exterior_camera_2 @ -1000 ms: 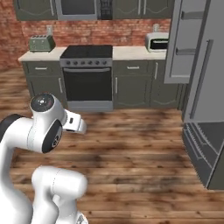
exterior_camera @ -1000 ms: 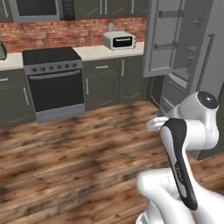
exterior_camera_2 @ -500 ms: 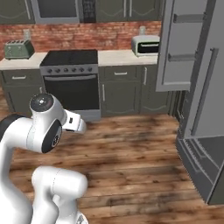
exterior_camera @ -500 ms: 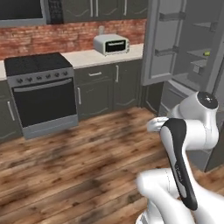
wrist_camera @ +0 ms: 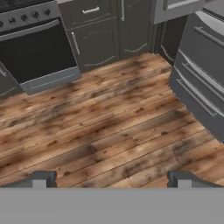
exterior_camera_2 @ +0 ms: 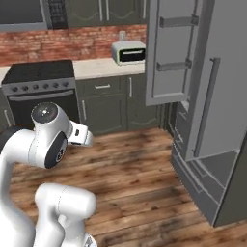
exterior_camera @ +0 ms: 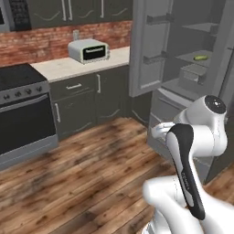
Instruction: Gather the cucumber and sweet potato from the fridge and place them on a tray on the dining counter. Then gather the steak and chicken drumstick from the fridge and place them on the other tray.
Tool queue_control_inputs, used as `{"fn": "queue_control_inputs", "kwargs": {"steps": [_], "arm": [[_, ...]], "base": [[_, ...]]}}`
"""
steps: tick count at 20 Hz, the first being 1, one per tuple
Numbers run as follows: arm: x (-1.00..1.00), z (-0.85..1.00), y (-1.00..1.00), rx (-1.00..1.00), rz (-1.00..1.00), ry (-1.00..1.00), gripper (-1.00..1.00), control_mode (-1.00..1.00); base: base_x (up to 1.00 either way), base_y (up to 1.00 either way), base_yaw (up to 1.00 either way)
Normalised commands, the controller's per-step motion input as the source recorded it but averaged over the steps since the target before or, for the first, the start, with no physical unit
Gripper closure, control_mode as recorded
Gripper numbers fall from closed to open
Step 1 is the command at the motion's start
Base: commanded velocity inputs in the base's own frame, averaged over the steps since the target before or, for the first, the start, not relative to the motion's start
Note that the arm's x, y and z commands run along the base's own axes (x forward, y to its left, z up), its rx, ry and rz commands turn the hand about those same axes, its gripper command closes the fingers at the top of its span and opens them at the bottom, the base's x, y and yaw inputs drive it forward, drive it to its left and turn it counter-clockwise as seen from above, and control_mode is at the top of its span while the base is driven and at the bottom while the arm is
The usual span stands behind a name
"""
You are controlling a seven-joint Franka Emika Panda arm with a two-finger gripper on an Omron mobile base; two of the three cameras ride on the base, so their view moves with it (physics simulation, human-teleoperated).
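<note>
Hand [wrist_camera: 111, 179] is spread fully wide, nothing held or touched; the wooden floor [wrist_camera: 109, 127] is seen between its fingertips [wrist_camera: 41, 178]. Fridge [exterior_camera: 183, 55] stands with its door swung open; the cucumber [exterior_camera: 199, 58] is seen lying on an upper shelf inside, well apart from the hand.

The floor [wrist_camera: 109, 131] is wood planking, streaked brown with a rough-looking grain and a slight sheen. The fridge [exterior_camera: 183, 55] looks like smooth matt grey metal. Behind the pale, smooth counter [exterior_camera: 82, 64] runs a rough red brick wall [exterior_camera: 45, 41]. The cabinets [exterior_camera_2: 116, 99] are matt dark grey; the oven [wrist_camera: 39, 52] door is glossy black.
</note>
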Motion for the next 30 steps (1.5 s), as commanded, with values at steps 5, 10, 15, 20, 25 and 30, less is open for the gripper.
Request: {"fn": "queue_control_inputs", "kwargs": {"steps": [5,10,15,20,25,30], "arm": [[0.0,0.0,0.0,0.0,0.0,0.0,-1.0,1.0],[0.0,0.0,0.0,0.0,0.0,0.0,-1.0,1.0],[0.0,0.0,0.0,0.0,0.0,0.0,-1.0,1.0],[0.0,0.0,0.0,0.0,0.0,0.0,-1.0,1.0],[0.0,0.0,0.0,0.0,0.0,0.0,-1.0,1.0],[0.0,0.0,0.0,0.0,0.0,0.0,-1.0,1.0]], "base": [[0.63,-0.12,-0.36],[0.63,-0.02,-0.37],[0.67,0.0,-0.36],[0.72,0.13,-0.33],[0.66,0.27,-0.33],[0.58,0.28,-0.35]]}}
